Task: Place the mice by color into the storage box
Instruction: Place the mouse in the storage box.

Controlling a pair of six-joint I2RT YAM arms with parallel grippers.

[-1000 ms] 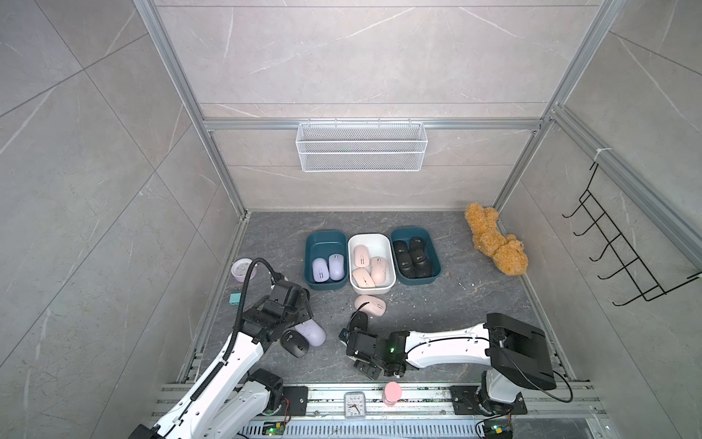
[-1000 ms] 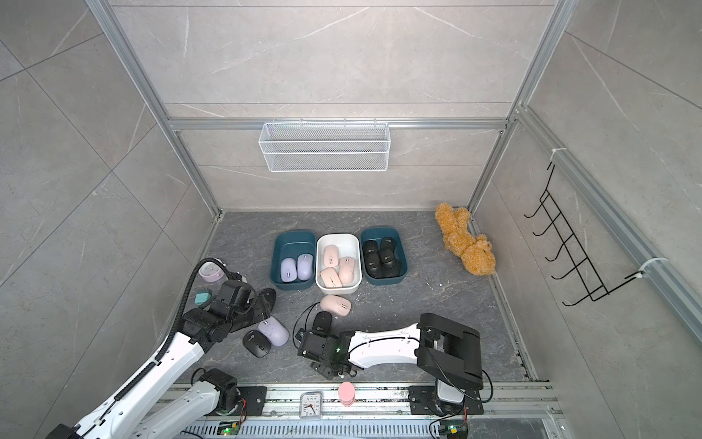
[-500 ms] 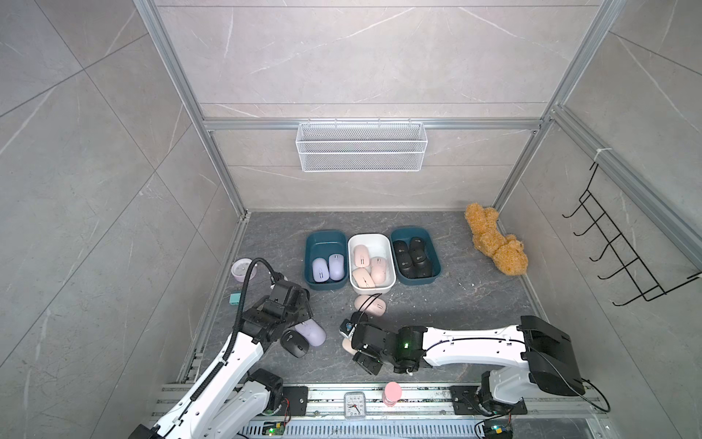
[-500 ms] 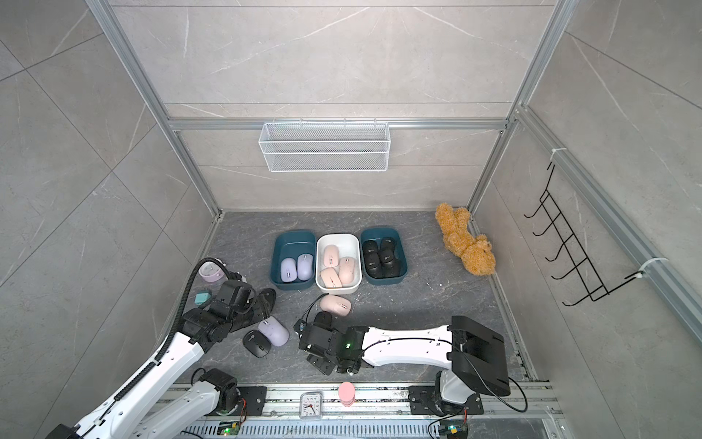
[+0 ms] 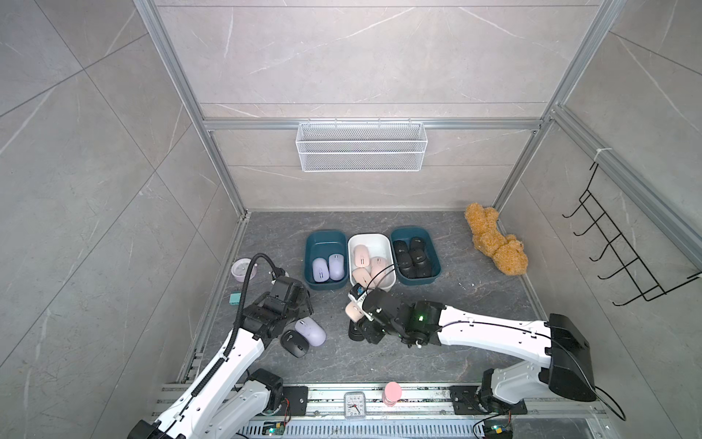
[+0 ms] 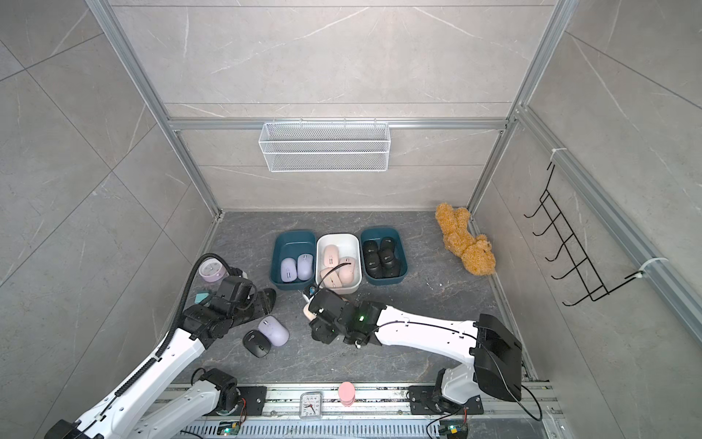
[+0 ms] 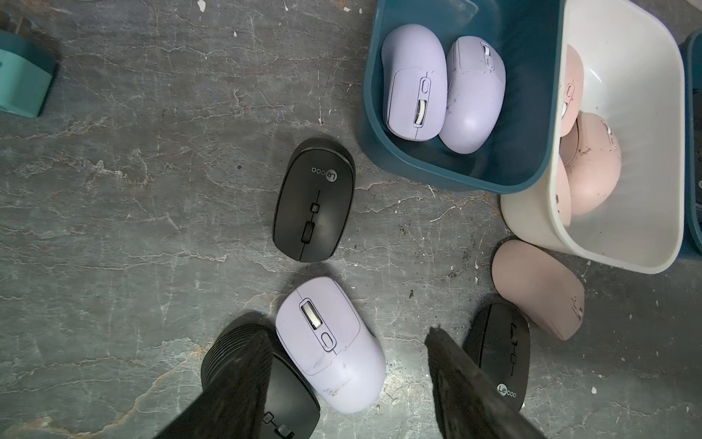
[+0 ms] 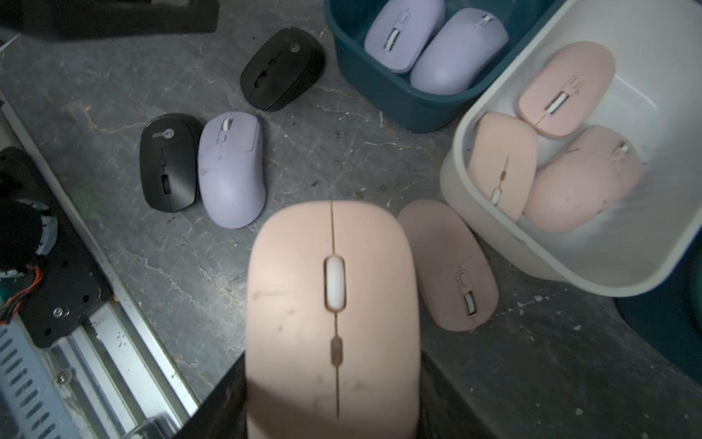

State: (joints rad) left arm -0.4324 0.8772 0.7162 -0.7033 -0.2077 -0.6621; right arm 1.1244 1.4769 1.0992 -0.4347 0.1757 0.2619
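My right gripper (image 8: pixel 333 387) is clamped on a pale pink mouse (image 8: pixel 332 304): smooth, oval, white wheel, faint scuffs, held above the floor just beside the white bin (image 8: pixel 592 283). My left gripper (image 7: pixel 353 380) hangs spread over a lavender mouse (image 7: pixel 328 344).

We are looking into what is probably a robotics lab test cell: aluminium framing (image 5: pixel 247 124) is boxing grey stone-look panels (image 5: pixel 361 57) around a counter (image 5: pixel 288 224), and a left arm (image 5: pixel 235 353) and right arm (image 5: pixel 494 334) are standing mounted on a slotted rail (image 5: pixel 425 399).
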